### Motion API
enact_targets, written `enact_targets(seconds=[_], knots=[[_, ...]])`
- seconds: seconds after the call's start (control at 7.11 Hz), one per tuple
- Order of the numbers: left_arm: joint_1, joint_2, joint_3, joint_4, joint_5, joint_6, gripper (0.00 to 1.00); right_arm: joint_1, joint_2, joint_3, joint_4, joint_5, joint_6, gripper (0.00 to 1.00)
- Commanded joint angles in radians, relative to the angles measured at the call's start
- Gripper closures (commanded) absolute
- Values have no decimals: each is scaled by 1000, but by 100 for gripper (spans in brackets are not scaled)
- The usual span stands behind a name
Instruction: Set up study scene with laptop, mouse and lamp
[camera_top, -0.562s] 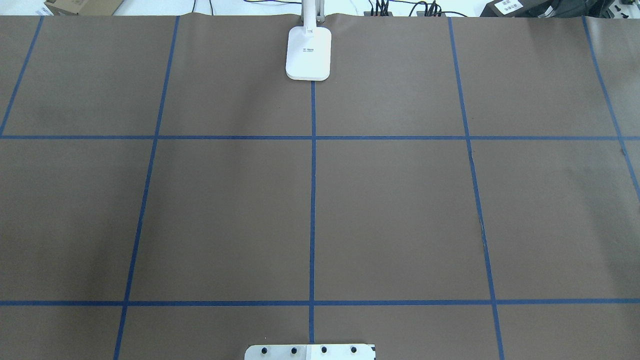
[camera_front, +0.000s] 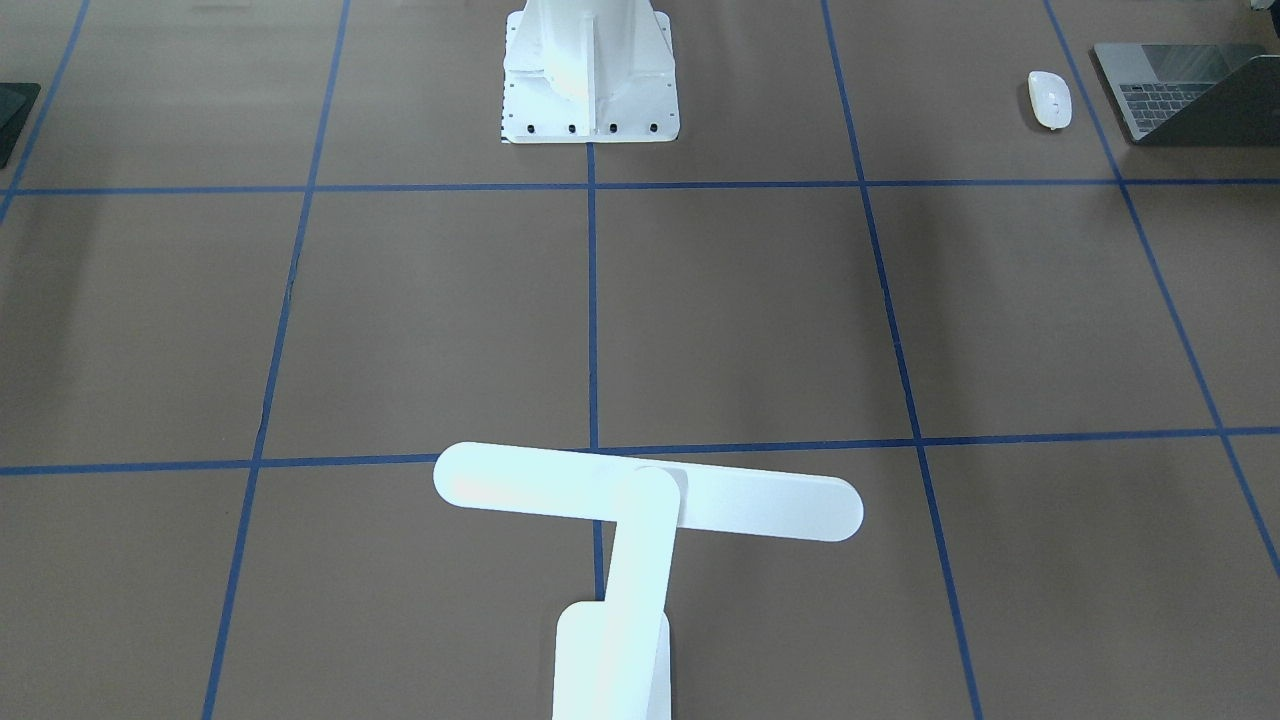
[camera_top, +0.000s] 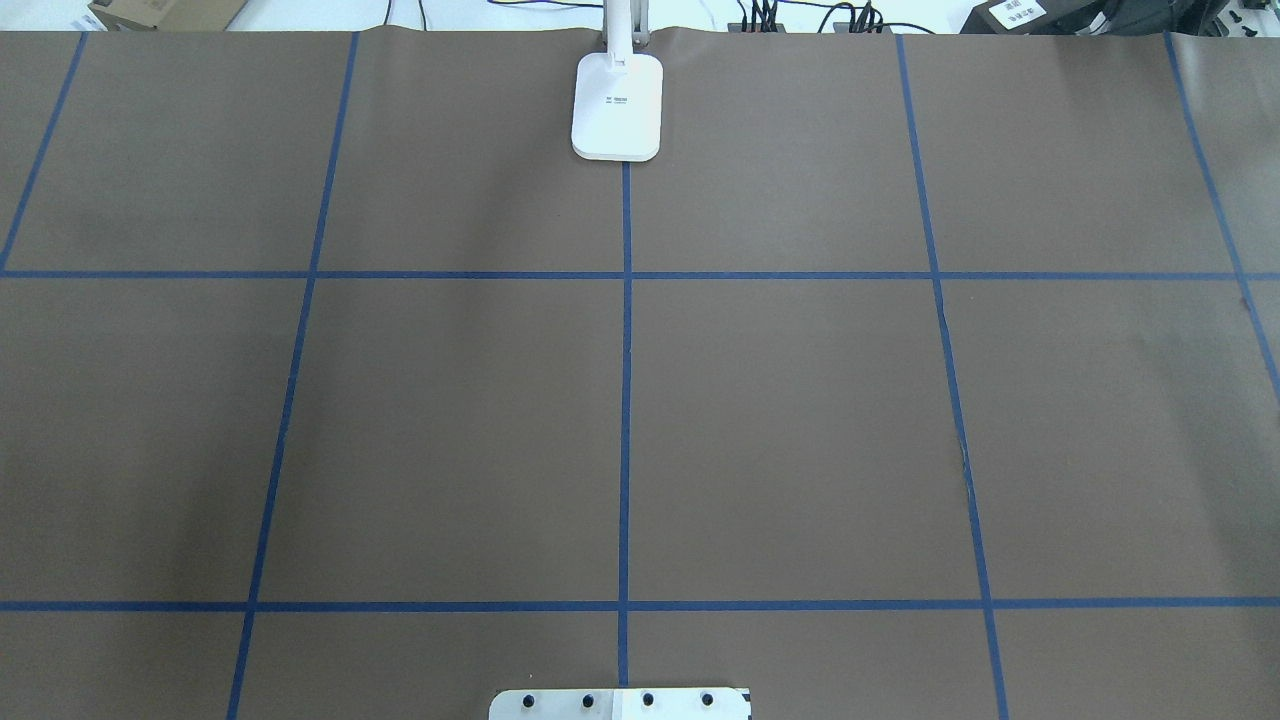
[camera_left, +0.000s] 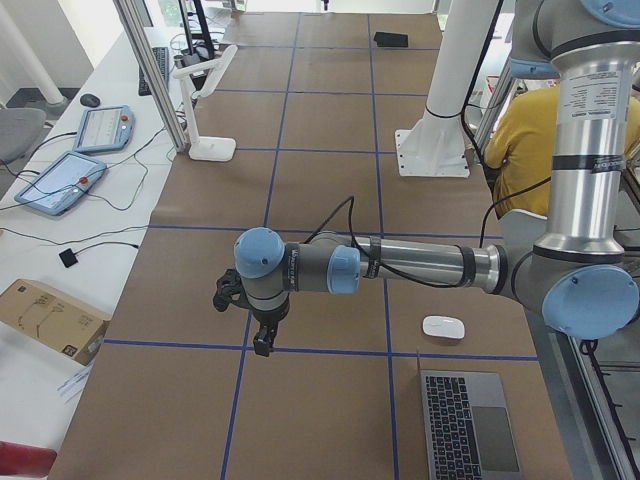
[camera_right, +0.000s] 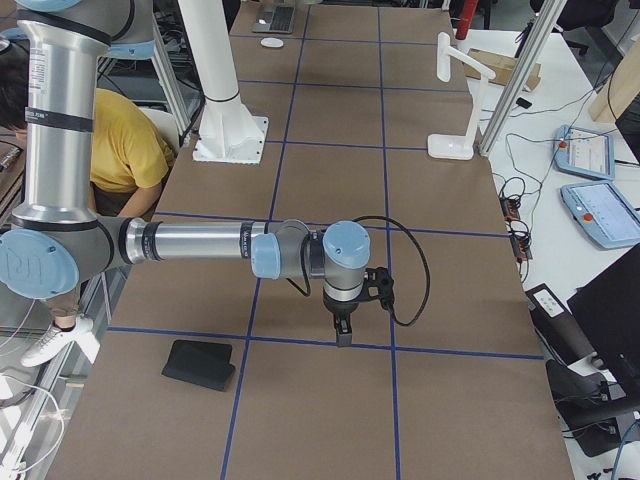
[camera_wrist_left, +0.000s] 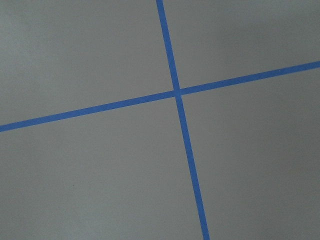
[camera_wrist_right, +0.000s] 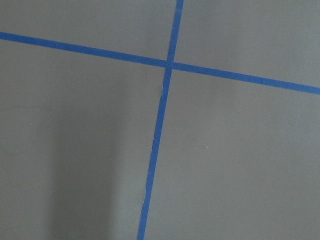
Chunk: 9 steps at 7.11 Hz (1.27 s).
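Nothing has shifted since the earlier overhead picture: the lamp (camera_top: 617, 105) has its base unmoved at the far edge of the table (camera_top: 800, 420).
My left gripper (camera_left: 262, 340) and my right gripper (camera_right: 343, 333) each hang pointing down over the table, near a crossing of the blue tape lines (camera_wrist_left: 177, 92). Only the side views show them, so I cannot tell whether the jaws stand apart or together. The lamp stands on the centre tape line, well apart from my base, its bar head set crosswise. The laptop (camera_front: 1170, 95) lies open at my left end of the table, keys showing. The mouse (camera_front: 1049, 99) is just beside it on the centre side, not touching. A flat black pad (camera_right: 200, 364) lies at my right end. A person in yellow (camera_left: 530, 140) is near the white pedestal (camera_front: 588, 70).
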<state>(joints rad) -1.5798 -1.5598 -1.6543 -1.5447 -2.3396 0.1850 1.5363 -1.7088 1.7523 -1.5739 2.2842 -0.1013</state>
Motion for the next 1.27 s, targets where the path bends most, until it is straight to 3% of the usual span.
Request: enact_targets(seconds=[0.0,1.12], knots=[[0,-26,-1,5,2,-2,0,-1,0,-2,2,0,0,0],[-99,-45,19,14,43,1,0,-1,0,-7,2,0,0,0]])
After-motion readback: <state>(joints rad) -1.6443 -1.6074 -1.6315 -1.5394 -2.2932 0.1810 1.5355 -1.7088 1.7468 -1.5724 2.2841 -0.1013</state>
